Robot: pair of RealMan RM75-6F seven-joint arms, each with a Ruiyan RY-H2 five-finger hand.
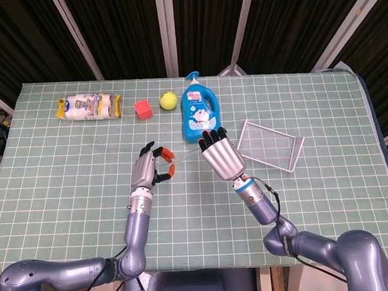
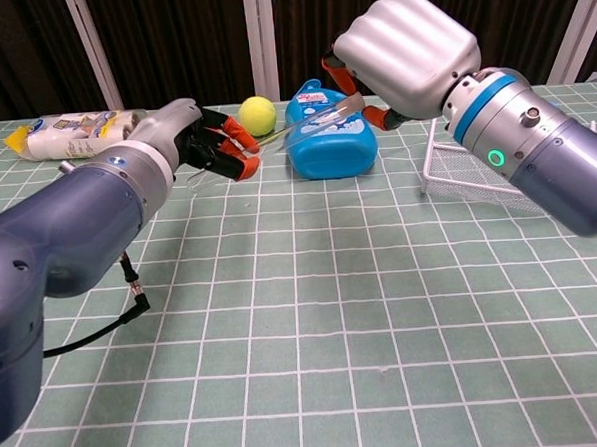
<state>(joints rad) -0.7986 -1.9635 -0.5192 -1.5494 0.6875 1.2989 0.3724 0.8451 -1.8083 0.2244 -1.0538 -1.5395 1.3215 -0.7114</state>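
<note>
Two hands mid-frame | my right hand [image 2: 399, 48] grips a clear tube [image 2: 308, 123], my left hand [image 2: 199, 139] pinches its other end | blue bottle [image 1: 196, 113] just behind | wire rack [image 1: 269, 144] right | bare mat toward the lower edge.

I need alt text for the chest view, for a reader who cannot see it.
Two robot hands meet over a green gridded table: the right hand holds a clear thin rod that reaches the left hand. Behind lie a blue bottle, a tennis ball and a wire rack.

Tube [image 2: 308, 122]: clear, glossy plastic
Hands [image 2: 401, 48]: smooth matt metal
Bottle [image 1: 195, 115]: glossy blue plastic
Rack [image 1: 269, 145]: white wire
Table [image 1: 66, 177]: matt gridded cloth
</note>
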